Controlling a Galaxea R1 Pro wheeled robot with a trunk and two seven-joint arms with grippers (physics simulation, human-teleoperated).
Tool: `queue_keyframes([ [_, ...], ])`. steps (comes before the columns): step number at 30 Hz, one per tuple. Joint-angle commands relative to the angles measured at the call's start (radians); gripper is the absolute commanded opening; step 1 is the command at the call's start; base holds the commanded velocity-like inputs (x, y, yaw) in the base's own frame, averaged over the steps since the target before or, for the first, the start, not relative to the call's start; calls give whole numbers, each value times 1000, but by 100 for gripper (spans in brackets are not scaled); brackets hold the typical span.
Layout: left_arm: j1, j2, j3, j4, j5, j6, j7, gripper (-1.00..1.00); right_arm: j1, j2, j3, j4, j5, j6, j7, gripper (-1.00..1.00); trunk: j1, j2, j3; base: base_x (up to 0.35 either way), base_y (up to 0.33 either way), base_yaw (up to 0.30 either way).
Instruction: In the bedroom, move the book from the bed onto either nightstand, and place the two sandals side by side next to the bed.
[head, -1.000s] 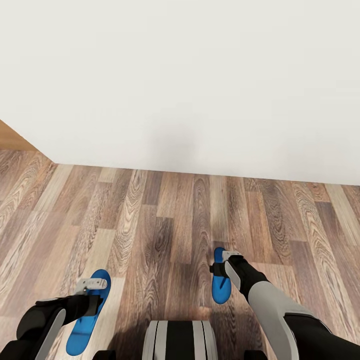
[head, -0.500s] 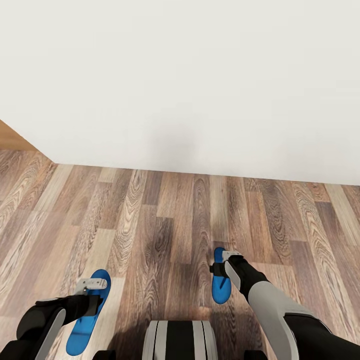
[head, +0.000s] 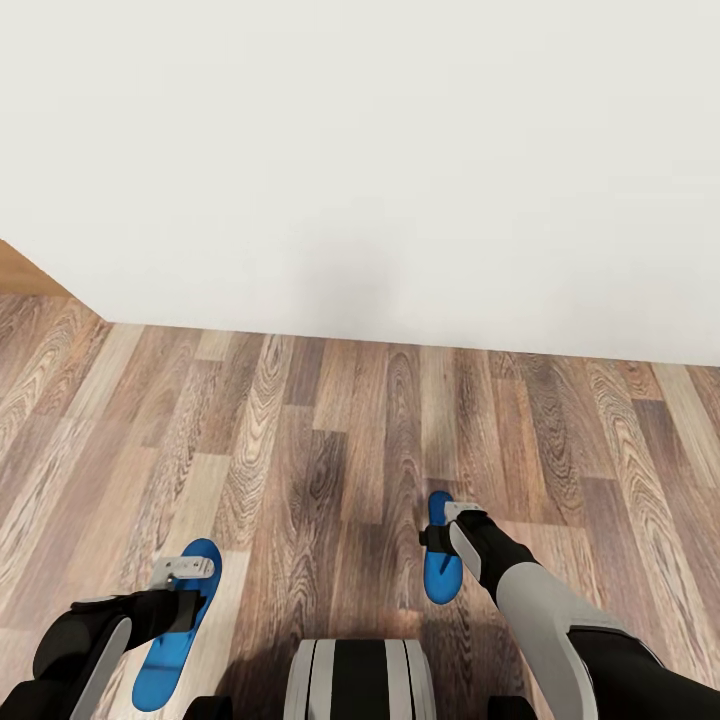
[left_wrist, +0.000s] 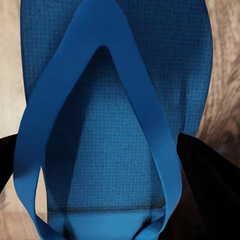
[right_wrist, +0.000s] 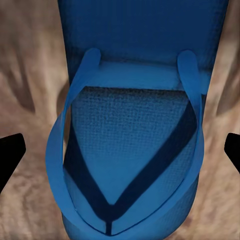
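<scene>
Both arms reach down, the left jaws holding the left sandal, the right jaws spread over the right sandal (head: 438, 560).

Two sandals are before the wall (head: 380, 160): the left sandal (head: 175, 625) held up in the left gripper (head: 183, 568), the right sandal (head: 440, 560) on the plank floor under the right gripper (head: 455, 513) (well apart, the right one nearer the wall).
</scene>
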Motion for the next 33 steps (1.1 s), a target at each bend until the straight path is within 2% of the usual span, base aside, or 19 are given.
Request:
queue_keyframes([
  [1,0,0,1,-1,2,5,-5,-100,0,1,-8,-2,2,5,-2,100,0,0,-1,0,0,0],
  [7,0,0,1,-1,2,5,-5,-100,0,1,-8,-2,2,5,-2,100,0,0,-1,0,0,0],
  [12,0,0,1,-1,2,5,-5,-100,0,1,-8,-1,2,5,-2,100,2,-1,-20,0,0,0],
  [33,0,0,2,-1,2,5,-5,-100,0,1,-8,1,2,5,-2,100,2,-1,-20,0,0,0],
])
